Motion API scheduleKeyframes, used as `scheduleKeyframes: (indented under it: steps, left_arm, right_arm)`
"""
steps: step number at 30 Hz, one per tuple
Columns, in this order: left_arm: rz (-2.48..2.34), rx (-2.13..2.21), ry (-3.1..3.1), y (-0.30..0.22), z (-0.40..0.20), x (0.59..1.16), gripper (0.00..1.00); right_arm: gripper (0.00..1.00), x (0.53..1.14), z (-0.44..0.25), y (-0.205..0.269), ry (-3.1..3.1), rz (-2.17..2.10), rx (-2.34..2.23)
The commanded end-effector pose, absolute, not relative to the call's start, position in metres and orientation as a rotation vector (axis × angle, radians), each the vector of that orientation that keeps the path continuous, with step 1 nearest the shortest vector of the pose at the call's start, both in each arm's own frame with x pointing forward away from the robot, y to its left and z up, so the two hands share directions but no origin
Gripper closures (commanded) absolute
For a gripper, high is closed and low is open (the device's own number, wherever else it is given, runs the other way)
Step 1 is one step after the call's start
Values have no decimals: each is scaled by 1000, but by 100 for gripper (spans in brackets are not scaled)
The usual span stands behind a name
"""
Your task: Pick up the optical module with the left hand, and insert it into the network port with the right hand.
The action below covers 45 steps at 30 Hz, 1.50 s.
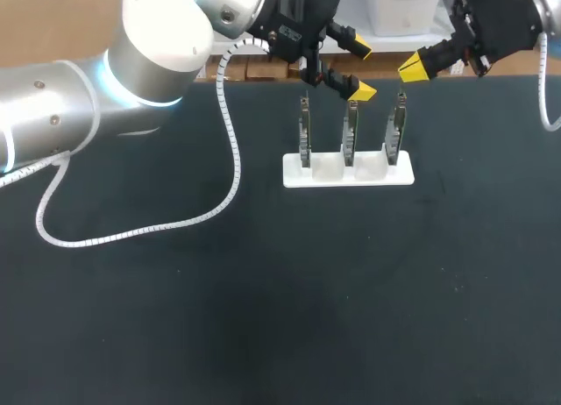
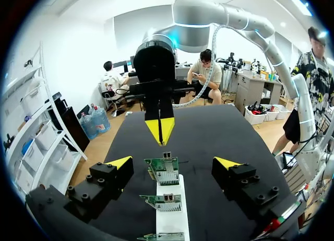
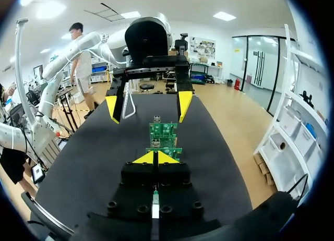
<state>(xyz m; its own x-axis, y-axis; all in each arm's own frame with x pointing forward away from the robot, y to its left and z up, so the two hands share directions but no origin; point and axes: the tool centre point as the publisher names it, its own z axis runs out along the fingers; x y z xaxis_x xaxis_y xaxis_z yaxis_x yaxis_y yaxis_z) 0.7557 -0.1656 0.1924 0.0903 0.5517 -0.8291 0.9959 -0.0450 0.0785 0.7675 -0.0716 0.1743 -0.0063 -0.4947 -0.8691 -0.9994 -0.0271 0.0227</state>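
Left gripper [image 1: 358,68] is spread and holds nothing, at 12 o'clock of the white stand [image 1: 329,173]. Right gripper [image 1: 414,69] is pressed together at the stand's 1 o'clock. Three cards [image 1: 351,129] stand upright in the stand, a network port [image 2: 167,155] on the upper edge. The optical module cannot be identified in any view. Recommend locating it before descending, keeping the fingers clear of the cards. The table [image 1: 263,317] has its far edge close at 12 o'clock, a coiled cable [image 1: 232,159] lies at 9 o'clock, and there is open room at 6 o'clock.

Left arm [image 1: 70,116] holds its jaws wide apart; right arm [image 1: 500,19] has jaws closed together.
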Motion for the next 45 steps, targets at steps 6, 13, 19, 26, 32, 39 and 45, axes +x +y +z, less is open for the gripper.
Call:
scheduleKeyframes:
  steps: [6, 13, 19, 26, 32, 39, 45]
  left_arm:
    - [-821, 1690, 1548, -167, 193, 758, 0]
    - [-821, 1690, 1548, -167, 193, 758, 0]
    - [-821, 1690, 1548, -167, 193, 758, 0]
    - [-821, 1690, 1548, -167, 193, 758, 0]
    - [-821, 1690, 1548, -167, 193, 758, 0]
    - [-821, 1690, 1548, -167, 193, 758, 0]
    - [-821, 1690, 1548, -167, 193, 758, 0]
  right_arm:
    - [100, 766, 169, -71, 1580, 966, -1586]
    - [100, 763, 165, -72, 1586, 975, -1572]
    - [100, 761, 158, -70, 1593, 998, -1566]
    - [100, 761, 151, -71, 1602, 1011, -1555]
    - [100, 761, 148, -72, 1608, 1019, -1550]
    - [100, 761, 144, -70, 1611, 1033, -1543]
    - [100, 760, 141, -69, 1612, 1042, -1535]
